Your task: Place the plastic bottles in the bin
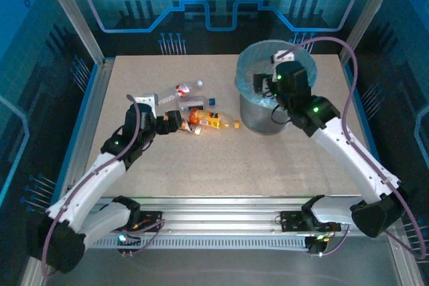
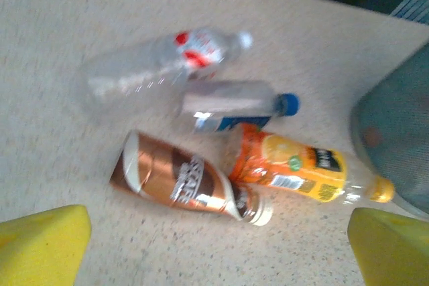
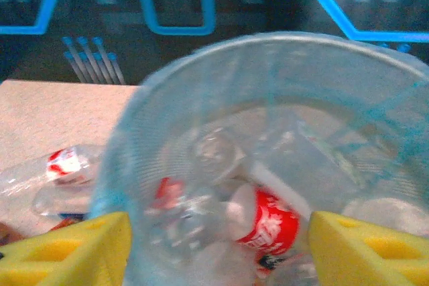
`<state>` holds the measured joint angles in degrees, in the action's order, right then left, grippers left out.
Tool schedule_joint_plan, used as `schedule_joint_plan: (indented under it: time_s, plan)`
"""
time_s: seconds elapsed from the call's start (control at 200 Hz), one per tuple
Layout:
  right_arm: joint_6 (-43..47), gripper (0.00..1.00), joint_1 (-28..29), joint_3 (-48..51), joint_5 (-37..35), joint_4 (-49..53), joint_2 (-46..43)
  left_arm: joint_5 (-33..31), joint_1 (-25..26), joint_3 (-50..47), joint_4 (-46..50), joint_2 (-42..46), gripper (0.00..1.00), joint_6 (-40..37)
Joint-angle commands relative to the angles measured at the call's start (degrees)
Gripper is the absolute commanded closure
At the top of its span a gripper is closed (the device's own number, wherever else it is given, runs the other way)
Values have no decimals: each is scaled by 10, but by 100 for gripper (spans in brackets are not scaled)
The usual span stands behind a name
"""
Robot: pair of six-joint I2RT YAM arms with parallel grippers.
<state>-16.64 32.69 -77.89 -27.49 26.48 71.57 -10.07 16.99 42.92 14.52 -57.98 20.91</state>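
Lying flat: orange bottle (image 2: 288,169), cap toward bin (image 2: 395,128) | left gripper (image 2: 214,252) spread, empty | right gripper (image 3: 218,252) parted, empty

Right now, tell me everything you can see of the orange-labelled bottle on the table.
The orange-labelled bottle is clear plastic, wrapped in an orange-to-yellow label with a fruit picture and a dark patch. Its yellow cap is on. It lies on its side on the speckled table, cap pointing toward the bin, its base seemingly touching the brown-labelled bottle beside it.
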Motion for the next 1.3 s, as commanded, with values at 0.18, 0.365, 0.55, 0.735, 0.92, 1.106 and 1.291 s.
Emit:
schedule_joint_plan:
  time_s: [0.18,0.365,0.55,0.735,0.92,1.106,1.291]
  plan:
    - [86,29,130,26,-78,-101,-2,109,-69,51,33,-181,1,191]
    - [77,29,143,34,-66,-92,4,125,-69,81,-3,-276,1,242]
    - [78,28,145,47,-70,-89,-5,125,-69,96,-37,-331,2,271]
    - [80,28,144,61,-74,-94,-16,123,-69,111,-55,-380,5,287]
    - [79,28,144,60,-74,-81,-19,121,-71,118,-72,-416,11,288]
    - [74,28,144,68,-73,-80,-26,126,-74,98,-100,-415,23,291]
    - [73,28,144,66,-70,-78,-28,123,-84,64,-128,-375,34,285]
